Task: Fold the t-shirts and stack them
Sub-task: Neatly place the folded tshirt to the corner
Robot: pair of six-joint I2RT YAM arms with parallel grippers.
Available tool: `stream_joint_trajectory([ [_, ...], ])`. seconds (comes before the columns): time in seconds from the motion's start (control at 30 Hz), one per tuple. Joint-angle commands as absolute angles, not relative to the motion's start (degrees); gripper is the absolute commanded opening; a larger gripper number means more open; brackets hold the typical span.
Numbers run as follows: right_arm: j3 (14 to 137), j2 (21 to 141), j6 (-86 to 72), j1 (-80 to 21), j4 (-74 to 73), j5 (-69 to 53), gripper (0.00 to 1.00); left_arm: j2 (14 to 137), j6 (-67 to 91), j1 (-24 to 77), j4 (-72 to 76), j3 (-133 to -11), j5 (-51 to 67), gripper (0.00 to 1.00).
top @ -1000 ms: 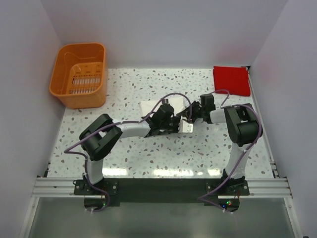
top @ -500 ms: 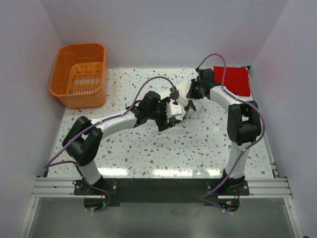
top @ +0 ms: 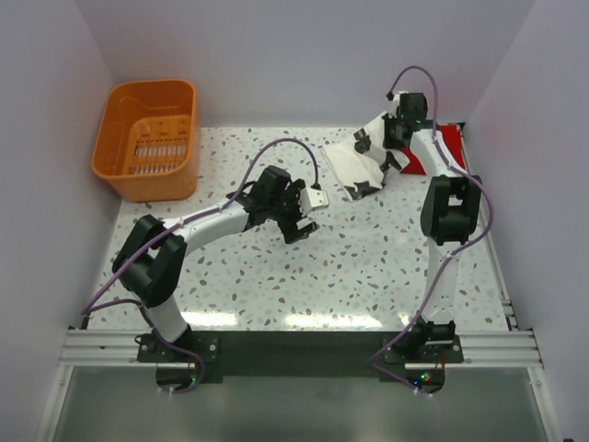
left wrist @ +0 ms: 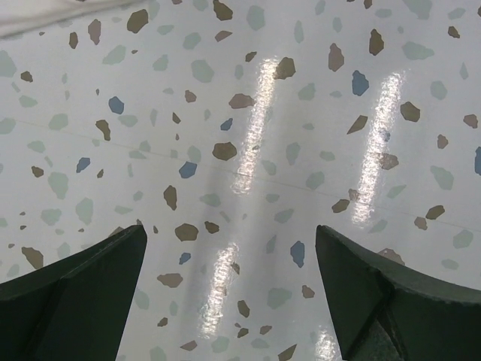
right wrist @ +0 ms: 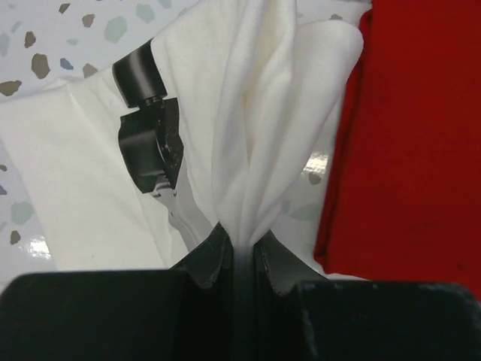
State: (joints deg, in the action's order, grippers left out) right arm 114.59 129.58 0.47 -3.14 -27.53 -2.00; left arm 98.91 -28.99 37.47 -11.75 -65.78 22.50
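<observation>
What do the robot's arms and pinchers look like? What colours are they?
The left arm and the right arm are both made of smooth white tubes joined by chunky black joints, a bit like elbows. A thin purple cable loops along each arm. The left gripper and the right gripper each have two dark, wedge-shaped fingers.

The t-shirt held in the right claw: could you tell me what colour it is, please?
The t-shirt is cream-white, clearest in the right wrist view.
</observation>
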Motion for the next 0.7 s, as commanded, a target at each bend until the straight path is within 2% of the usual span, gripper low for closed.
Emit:
stream_joint_trajectory([
  [0.0, 122.6, 130.16, 7.19, -2.29, -28.74, -0.18, 0.0, 99.14, -27.16, 36.56, -12.04, -67.67, 21.62, 1.0],
  [0.3, 131.3, 132.45, 10.55, -0.71, -29.71, 2.19, 0.0, 100.63, -28.3, 35.69, -12.83, -68.29, 21.36, 1.0],
  [0.67, 129.99, 127.18, 6.59, -0.44, -31.2, 3.6, 0.0, 102.48, -29.79, 34.45, -12.75, -68.91, 22.58, 1.0],
])
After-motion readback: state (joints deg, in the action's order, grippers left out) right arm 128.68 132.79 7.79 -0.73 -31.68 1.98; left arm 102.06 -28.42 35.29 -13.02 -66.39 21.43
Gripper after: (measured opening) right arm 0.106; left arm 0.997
